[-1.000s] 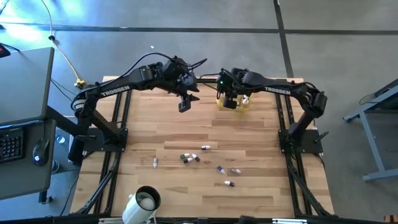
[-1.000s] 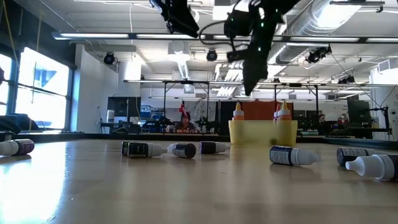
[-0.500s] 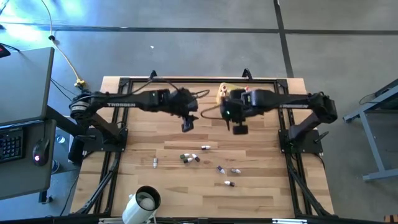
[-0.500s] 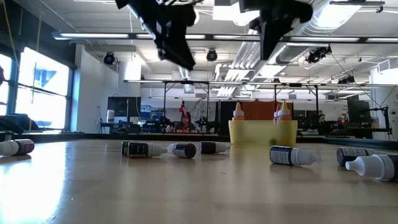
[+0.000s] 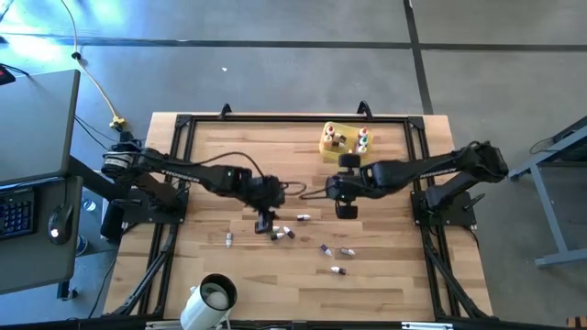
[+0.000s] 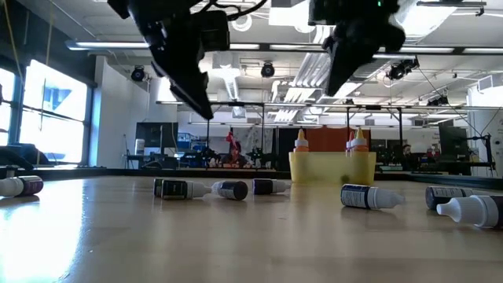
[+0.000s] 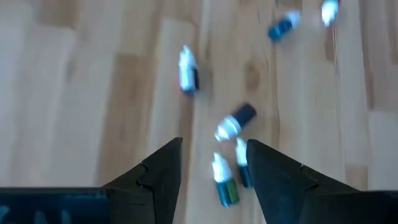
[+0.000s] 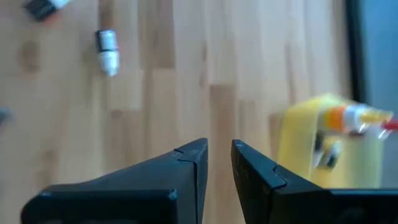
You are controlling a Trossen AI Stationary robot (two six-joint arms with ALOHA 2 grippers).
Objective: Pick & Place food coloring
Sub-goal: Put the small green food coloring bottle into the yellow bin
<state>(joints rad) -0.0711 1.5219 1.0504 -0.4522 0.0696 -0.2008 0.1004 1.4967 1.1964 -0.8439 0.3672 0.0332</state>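
Note:
Several tiny food coloring bottles lie on their sides on the wooden table, in a loose scatter [image 5: 289,234] toward its near middle. The low view shows them in a row [image 6: 224,189]. A few more stand upright in the yellow tray [image 5: 330,147] at the far side. My left gripper [image 5: 265,223] hovers open above the left part of the scatter. In the left wrist view a small cluster of bottles [image 7: 235,121] lies ahead of its fingers [image 7: 213,149]. My right gripper [image 5: 347,211] hangs between tray and scatter, its fingers [image 8: 219,149] narrowly open and holding nothing.
A white mug [image 5: 213,298] lies at the table's near left edge. The dark frame rails [image 5: 179,183] run along the table's left and right sides. The yellow tray [image 8: 298,143] shows beside my right gripper. Bare wood lies between tray and bottles.
Both grippers have swung from the far side toward the near edge, and the left one has come lower. My left one moved from the far middle to above the bottle scatter. My right one left its place over the yellow tray and now hangs short of the bottles.

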